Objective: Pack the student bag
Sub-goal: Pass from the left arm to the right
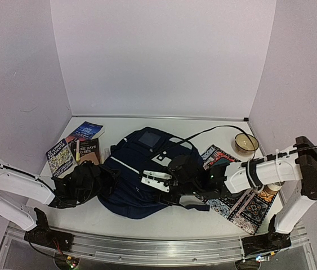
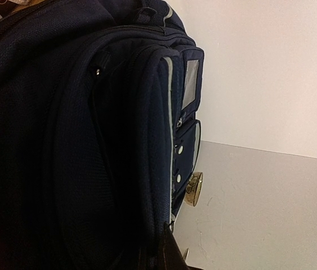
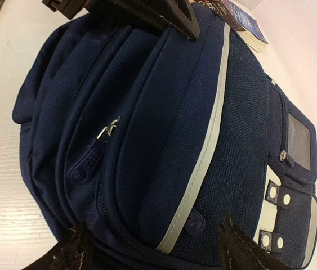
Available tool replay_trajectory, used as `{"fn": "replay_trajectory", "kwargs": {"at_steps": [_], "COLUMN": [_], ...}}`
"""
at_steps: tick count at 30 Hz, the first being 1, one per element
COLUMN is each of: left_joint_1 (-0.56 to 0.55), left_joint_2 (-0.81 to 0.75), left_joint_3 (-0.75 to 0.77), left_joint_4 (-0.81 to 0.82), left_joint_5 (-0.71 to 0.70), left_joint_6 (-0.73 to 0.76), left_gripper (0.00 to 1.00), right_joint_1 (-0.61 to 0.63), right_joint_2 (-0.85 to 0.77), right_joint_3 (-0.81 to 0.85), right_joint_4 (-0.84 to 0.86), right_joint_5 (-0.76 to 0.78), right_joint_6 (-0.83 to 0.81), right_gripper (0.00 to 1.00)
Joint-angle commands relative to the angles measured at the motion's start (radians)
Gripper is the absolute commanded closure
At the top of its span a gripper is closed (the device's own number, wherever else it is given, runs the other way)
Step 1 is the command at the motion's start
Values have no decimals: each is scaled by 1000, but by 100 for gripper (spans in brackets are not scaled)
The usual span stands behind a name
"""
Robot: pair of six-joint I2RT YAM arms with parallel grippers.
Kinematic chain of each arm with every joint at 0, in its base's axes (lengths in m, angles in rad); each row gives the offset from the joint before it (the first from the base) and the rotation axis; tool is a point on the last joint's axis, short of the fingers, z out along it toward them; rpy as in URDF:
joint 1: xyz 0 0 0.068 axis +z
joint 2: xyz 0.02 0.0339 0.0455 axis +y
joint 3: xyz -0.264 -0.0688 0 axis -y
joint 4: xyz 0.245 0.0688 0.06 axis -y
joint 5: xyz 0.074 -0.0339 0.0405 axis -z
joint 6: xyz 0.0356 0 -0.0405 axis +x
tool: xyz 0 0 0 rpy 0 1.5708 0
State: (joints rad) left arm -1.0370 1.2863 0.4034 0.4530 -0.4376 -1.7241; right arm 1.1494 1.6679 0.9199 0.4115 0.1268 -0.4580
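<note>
The student bag (image 1: 138, 169), dark navy with a white stripe, lies flat in the middle of the table. It fills about the left half of the left wrist view (image 2: 90, 140) and fills the right wrist view (image 3: 164, 124). My right gripper (image 1: 166, 183) hovers over the bag's near end. It is open, with its fingers (image 3: 237, 247) spread wide over the fabric and nothing between them. Two zipper pulls (image 3: 85, 163) (image 3: 195, 221) lie just ahead of it. My left gripper (image 1: 106, 179) is shut, pressed against the bag's left edge. Only one dark fingertip (image 2: 169, 247) shows, and I cannot see whether it pinches any fabric.
Three books (image 1: 85, 132) (image 1: 61, 156) (image 1: 85, 151) lie to the bag's left. A patterned mat (image 1: 242, 202) lies on the right under my right arm. A gold-rimmed bowl (image 1: 246, 143) stands behind the mat. A black cable (image 1: 203, 134) runs across the bag's top.
</note>
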Motion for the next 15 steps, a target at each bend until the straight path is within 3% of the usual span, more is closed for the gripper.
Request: {"fn": "replay_trajectory", "kwargs": {"at_steps": [1,3,12,15], "left_joint_1": [3,3,3,8], "left_joint_2": [5,6,6,-10], "left_joint_3": [50,52,46,32], "left_joint_4": [52,52,50,45], "left_joint_5": [21,25,45,55], "left_joint_6": [24,27,71,122], "left_gripper": [100,100,100,95], "right_joint_1": [-10,-11,-23,-28], "right_joint_2": [46,66,31,4], "right_joint_3": [21,29,38,46], "right_joint_4": [60,61,62,49], "right_joint_5": [22,15,-26,-15], "right_joint_6": [-54,-63,-64,-55], "right_gripper": [30,37,97,100]}}
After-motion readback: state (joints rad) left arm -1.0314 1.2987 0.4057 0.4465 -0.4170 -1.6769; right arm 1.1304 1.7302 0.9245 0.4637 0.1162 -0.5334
